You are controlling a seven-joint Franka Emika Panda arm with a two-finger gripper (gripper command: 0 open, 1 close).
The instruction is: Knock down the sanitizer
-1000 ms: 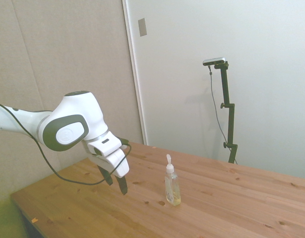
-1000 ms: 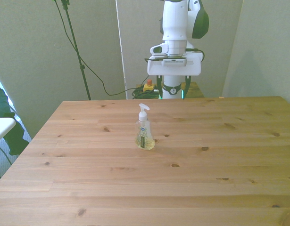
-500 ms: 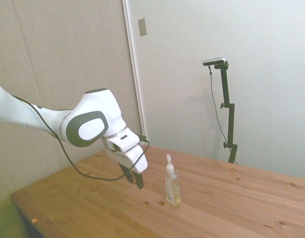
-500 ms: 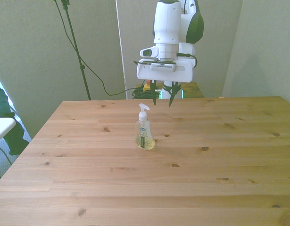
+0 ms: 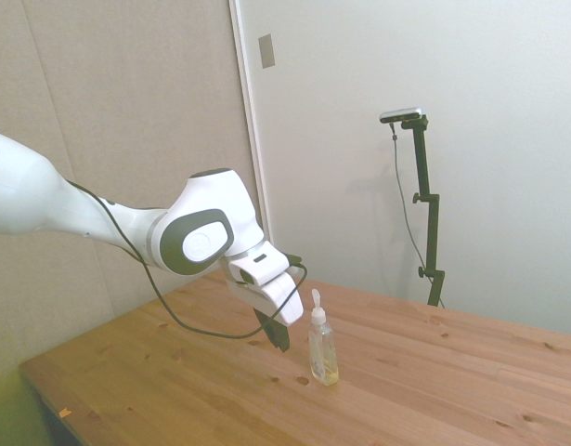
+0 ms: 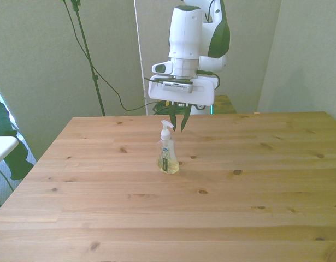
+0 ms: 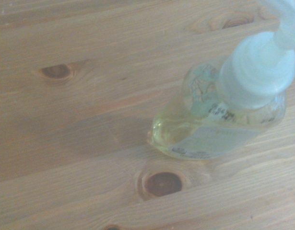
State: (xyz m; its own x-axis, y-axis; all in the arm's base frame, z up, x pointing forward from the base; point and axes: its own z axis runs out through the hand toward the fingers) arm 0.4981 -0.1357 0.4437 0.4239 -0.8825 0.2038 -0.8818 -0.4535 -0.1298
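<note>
Sanitizer (image 5: pixel 322 351) upright on surface (image 6: pixel 222 207); end effector (image 6: pixel 179 121), fingers nearly pressed together, empty, poised just behind pump top for toppling push.

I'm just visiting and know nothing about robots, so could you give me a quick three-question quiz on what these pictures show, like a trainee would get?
1. True or false: the small slim clear plastic sanitizer bottle with a white pump top is lying on its side on the wooden table.
2. Multiple choice: in the side view, the white arm's gripper is A) clamped on the bottle, B) close beside the bottle, its tips above the tabletop, C) resting flat on the table far from the bottle.
3. Fill in: the liquid in the bottle looks ____.

Key: 1. False, it stands upright. 2. B. 3. Yellowish.
</note>
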